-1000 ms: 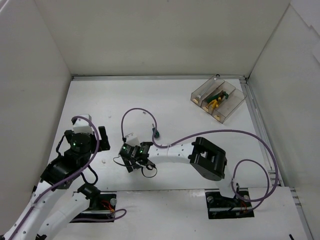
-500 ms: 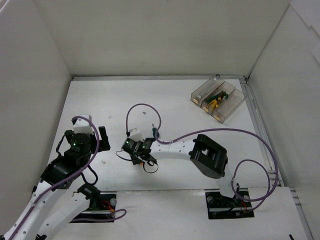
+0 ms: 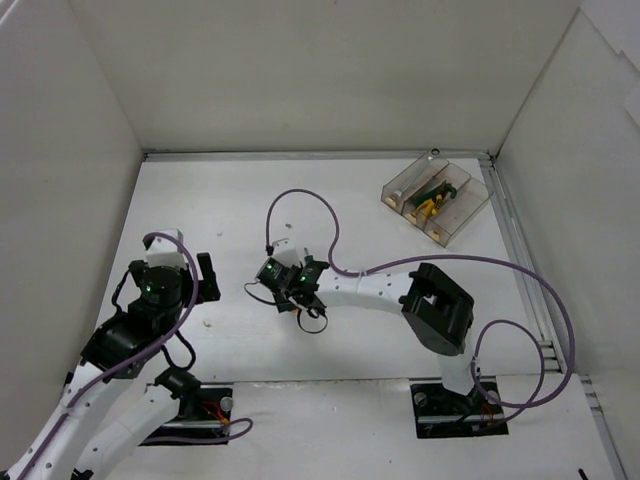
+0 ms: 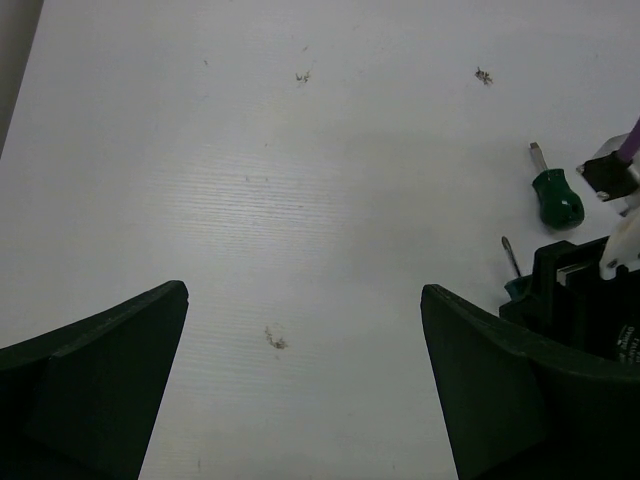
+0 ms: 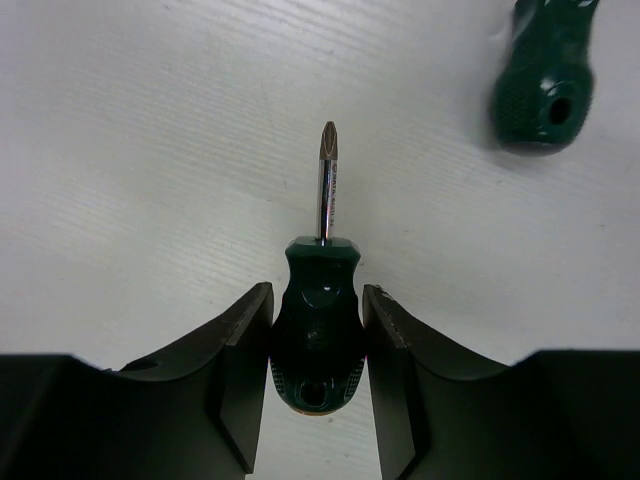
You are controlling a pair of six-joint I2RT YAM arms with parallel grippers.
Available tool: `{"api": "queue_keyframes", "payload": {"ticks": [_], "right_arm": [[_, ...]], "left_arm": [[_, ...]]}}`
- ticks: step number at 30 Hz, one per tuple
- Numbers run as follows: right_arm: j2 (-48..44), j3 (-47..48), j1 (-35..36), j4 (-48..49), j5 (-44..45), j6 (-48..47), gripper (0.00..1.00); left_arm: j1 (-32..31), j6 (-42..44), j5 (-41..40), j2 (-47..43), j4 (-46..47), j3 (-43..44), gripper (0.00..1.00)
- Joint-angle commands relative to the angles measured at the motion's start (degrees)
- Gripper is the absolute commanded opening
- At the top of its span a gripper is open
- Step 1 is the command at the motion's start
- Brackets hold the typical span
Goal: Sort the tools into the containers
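My right gripper (image 5: 318, 300) is shut on a stubby green-handled screwdriver (image 5: 320, 320), whose Phillips tip points away, close over the white table. In the top view this gripper (image 3: 298, 290) is at mid-table. A second green stubby screwdriver (image 5: 545, 90) lies just beyond it to the right, and also shows in the left wrist view (image 4: 556, 195). My left gripper (image 4: 305, 380) is open and empty over bare table, left of the right gripper (image 3: 205, 277). The clear brownish divided tray (image 3: 400, 186) stands at the far right, holding green- and yellow-handled pliers (image 3: 432, 196). No wrenches are in view.
White walls enclose the table on three sides, with a metal rail (image 3: 320, 155) along the back edge. The right arm's purple cable (image 3: 300, 205) loops above the right gripper. Small dirt specks (image 4: 275, 340) mark the table.
My right gripper has moved right and away from the near edge, toward the second green screwdriver. The left arm has not moved.
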Motion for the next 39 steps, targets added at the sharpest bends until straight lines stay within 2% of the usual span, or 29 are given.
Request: {"api": "queue_keyframes", "payload": {"ticks": [1, 7, 11, 20, 25, 31, 39], "right_arm": [[-8.94, 0.14, -2.36, 1.14, 3.83, -0.94, 0.00], [-15.98, -3.02, -9.30, 0.96, 5.84, -2.97, 0.00], [-21.68, -5.75, -19.73, 0.87, 8.21, -4.64, 0.00], [-27.50, -8.39, -43.23, 0.61, 9.10, -9.73, 0.00], [-26.36, -6.55, -54.64, 0.61, 8.48, -11.58, 0.00], [-20.93, -2.07, -64.31, 0.70, 6.02, -12.81, 0.00], [-12.13, 6.19, -69.78, 0.87, 2.77, -14.22, 0.00]], "left_arm": [[0.34, 0.61, 0.41, 0.93, 2.30, 0.51, 1.00], [0.34, 0.70, 0.77, 1.20, 2.47, 0.51, 1.00], [0.34, 0.78, 0.77, 0.85, 2.65, 0.42, 1.00], [0.34, 1.13, 1.38, 1.46, 2.83, 0.42, 1.00], [0.34, 1.22, 1.47, 1.55, 2.92, 0.33, 1.00], [0.34, 1.22, 1.21, 1.64, 2.83, 0.42, 1.00], [0.34, 1.22, 1.03, 2.43, 2.74, 0.42, 1.00]]}}
